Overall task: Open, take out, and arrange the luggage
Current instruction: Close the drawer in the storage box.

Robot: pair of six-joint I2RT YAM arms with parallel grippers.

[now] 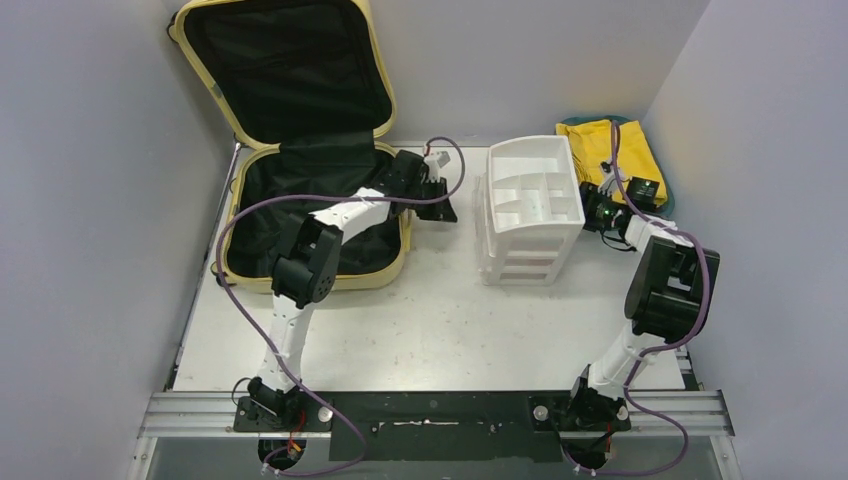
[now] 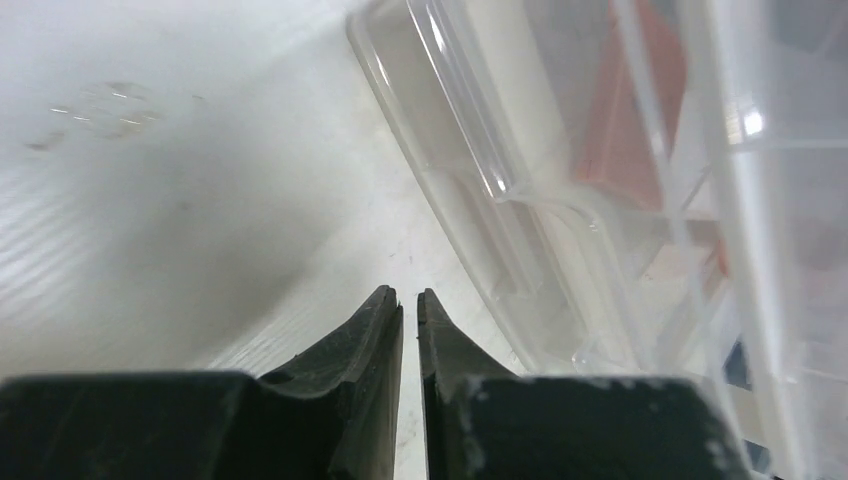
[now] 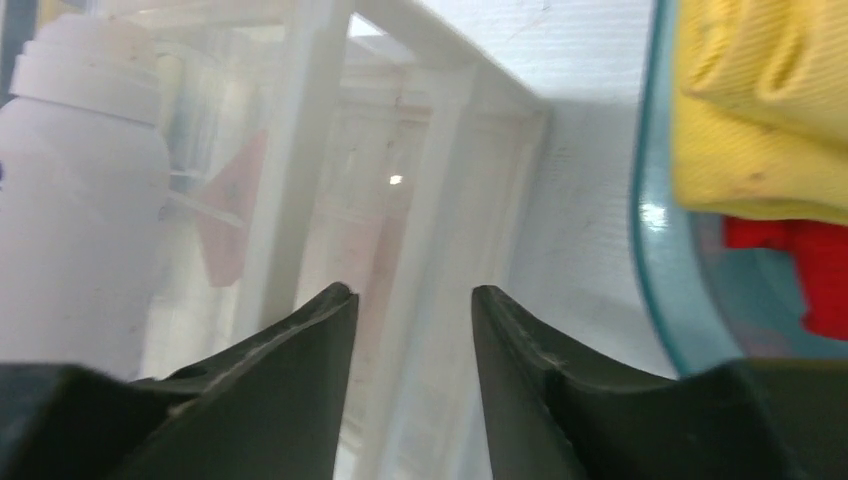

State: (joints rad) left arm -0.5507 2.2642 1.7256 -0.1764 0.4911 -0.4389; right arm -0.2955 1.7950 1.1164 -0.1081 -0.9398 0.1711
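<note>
The luggage (image 1: 360, 281), a pale-yellow hard-shell suitcase with black lining, lies open at the far left, its lid leaning on the back wall. I see nothing lying on the lining of its lower half. My left gripper (image 1: 443, 208) is just right of the suitcase, low over the table, pointing toward the white drawer organizer (image 1: 530, 205). In the left wrist view the gripper (image 2: 408, 292) is shut with nothing between the fingers. My right gripper (image 1: 592, 207) is at the organizer's right side. In the right wrist view it (image 3: 413, 290) is open and empty, facing the organizer wall (image 3: 440, 180).
A teal tray (image 1: 667, 190) holding a yellow cloth (image 1: 610, 150) stands at the far right corner; a red cloth (image 3: 790, 260) shows under the yellow one. The organizer's clear drawers (image 2: 560, 200) hold small items, among them a white bottle (image 3: 80, 200). Grey walls enclose three sides.
</note>
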